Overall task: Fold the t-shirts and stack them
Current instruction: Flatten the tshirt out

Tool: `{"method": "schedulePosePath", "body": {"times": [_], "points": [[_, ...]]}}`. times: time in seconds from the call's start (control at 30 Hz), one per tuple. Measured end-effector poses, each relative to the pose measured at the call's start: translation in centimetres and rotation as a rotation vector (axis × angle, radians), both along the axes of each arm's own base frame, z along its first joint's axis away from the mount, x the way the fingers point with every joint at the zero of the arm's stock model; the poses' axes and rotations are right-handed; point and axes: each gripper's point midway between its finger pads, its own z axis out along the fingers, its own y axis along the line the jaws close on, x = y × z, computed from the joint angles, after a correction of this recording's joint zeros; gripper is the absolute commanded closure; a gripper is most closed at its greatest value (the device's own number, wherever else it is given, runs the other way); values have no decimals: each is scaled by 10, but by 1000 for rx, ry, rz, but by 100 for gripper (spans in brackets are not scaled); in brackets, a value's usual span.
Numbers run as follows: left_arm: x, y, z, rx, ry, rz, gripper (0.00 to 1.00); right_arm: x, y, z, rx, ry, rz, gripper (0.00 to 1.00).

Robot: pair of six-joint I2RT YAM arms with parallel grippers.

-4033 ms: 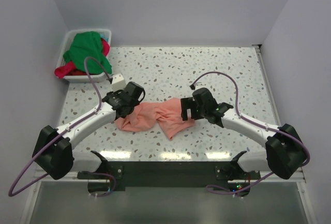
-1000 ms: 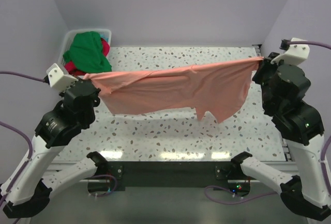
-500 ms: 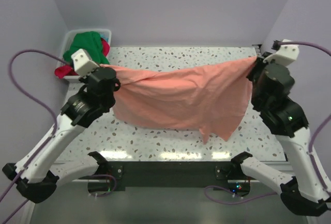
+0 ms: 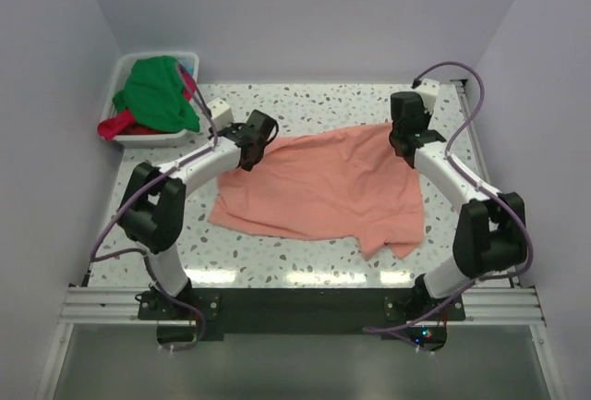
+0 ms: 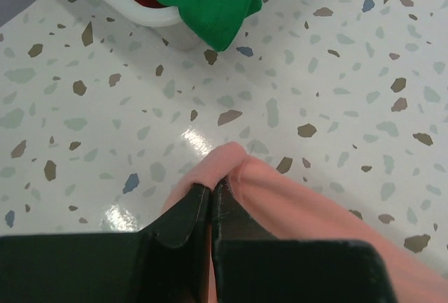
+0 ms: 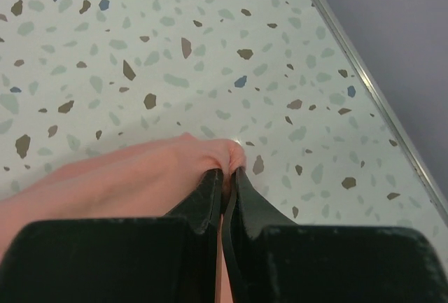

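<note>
Tightly pinching t-shirt (image 4: 323,187), left claw (image 5: 212,189), right claw (image 6: 227,173)

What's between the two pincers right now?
The salmon-pink t-shirt, its far edge held up off the table. The left pincer and right pincer each pinch a far corner. The top view shows it.

A white terrazzo table (image 4: 314,109) flecked with grey, brown and blue chips fills the enclosure. Plain pale lavender walls close it in at the back (image 4: 305,12), the left (image 4: 46,95) and the right (image 4: 545,95). A metal strip (image 4: 475,141) runs along the table's right edge. Soft glare patches (image 4: 309,277) shine near the front edge, just beyond a black plate (image 4: 305,309) and aluminium rail (image 4: 92,303). A white tub (image 4: 148,139) sits in the far left corner.
</note>
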Motion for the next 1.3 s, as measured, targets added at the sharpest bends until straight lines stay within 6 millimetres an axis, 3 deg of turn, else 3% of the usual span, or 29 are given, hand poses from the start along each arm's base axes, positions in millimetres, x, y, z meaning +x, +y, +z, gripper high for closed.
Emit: {"method": "schedulePosePath", "body": {"times": [0.1, 0.23, 0.43, 0.47, 0.5, 0.57, 0.6, 0.67, 0.7, 0.8, 1.07, 1.13, 1.3], "points": [[23, 6, -14, -14, -1, 37, 100, 30, -1, -4, 15, -19, 4, 100], [52, 18, -17, -31, -25, 54, 100, 75, 7, -5, 34, -55, 44, 100], [94, 26, -20, -26, -54, 35, 100, 119, 17, -18, 53, -68, 82, 100], [101, 27, -21, -27, -55, 26, 84, 125, 18, -21, 54, -65, 85, 96], [108, 28, -24, -24, -53, 17, 69, 130, 18, -21, 55, -67, 87, 75], [119, 31, -28, -16, -41, 2, 41, 140, 19, -22, 57, -71, 97, 68], [125, 33, -30, -11, -37, -3, 36, 144, 19, -22, 55, -73, 101, 57], [132, 37, -32, -5, -33, -11, 25, 146, 19, -19, 54, -80, 103, 43], [134, 41, -31, -4, -35, -12, 23, 147, 19, -17, 51, -83, 103, 26], [139, 48, -28, 5, -43, -13, 21, 149, 18, -10, 46, -101, 103, 1], [136, 48, -8, 1, -53, -57, 9, 139, 15, -3, 34, -47, 102, 1], [127, 46, 2, -22, -54, -78, 0, 127, 14, 3, 44, -32, 98, 1], [87, 39, 16, -81, -28, -127, 0, 80, 18, 14, 115, -12, 131, 18]]}}
